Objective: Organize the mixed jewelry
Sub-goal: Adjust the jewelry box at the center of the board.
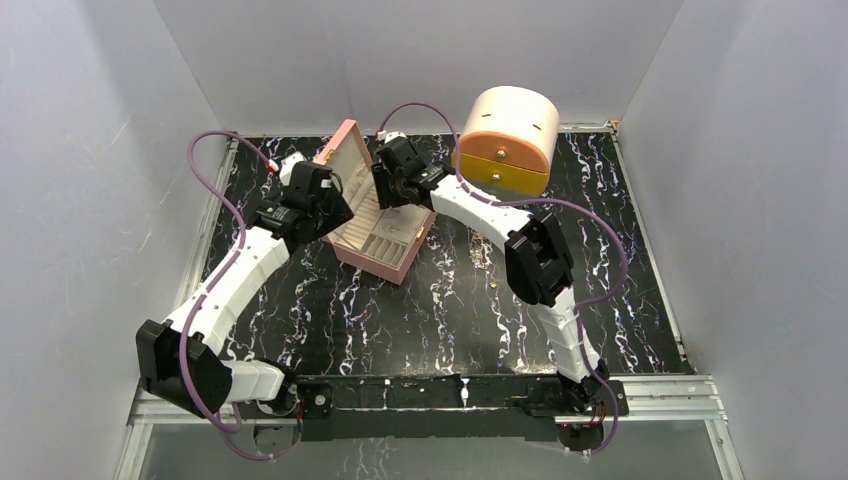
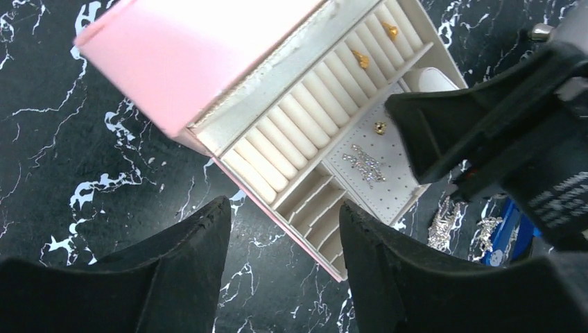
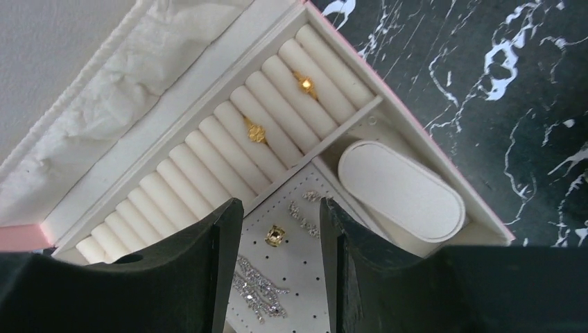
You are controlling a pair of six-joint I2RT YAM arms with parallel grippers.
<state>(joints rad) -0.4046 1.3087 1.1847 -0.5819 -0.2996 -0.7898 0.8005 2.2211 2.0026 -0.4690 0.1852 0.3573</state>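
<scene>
The mixed jewelry lies mostly in the open pink box (image 1: 385, 245). Two gold rings (image 3: 255, 130) (image 3: 304, 83) sit in the cream ring rolls. A small gold-green stud (image 3: 276, 236) and sparkly silver pieces (image 3: 260, 284) rest on the perforated white panel. My right gripper (image 3: 281, 205) hangs open just over that panel, its fingers either side of the stud, holding nothing. My left gripper (image 2: 284, 215) is open and empty over the black table at the box's near corner. More silver pieces (image 2: 447, 222) lie on the table beside the box.
A cream and orange round drawer case (image 1: 505, 135) stands at the back right. A white oval cushion (image 3: 401, 189) fills one box compartment. The box lid (image 1: 340, 160) stands upright between the two wrists. A blue object (image 2: 509, 232) lies by the loose silver pieces.
</scene>
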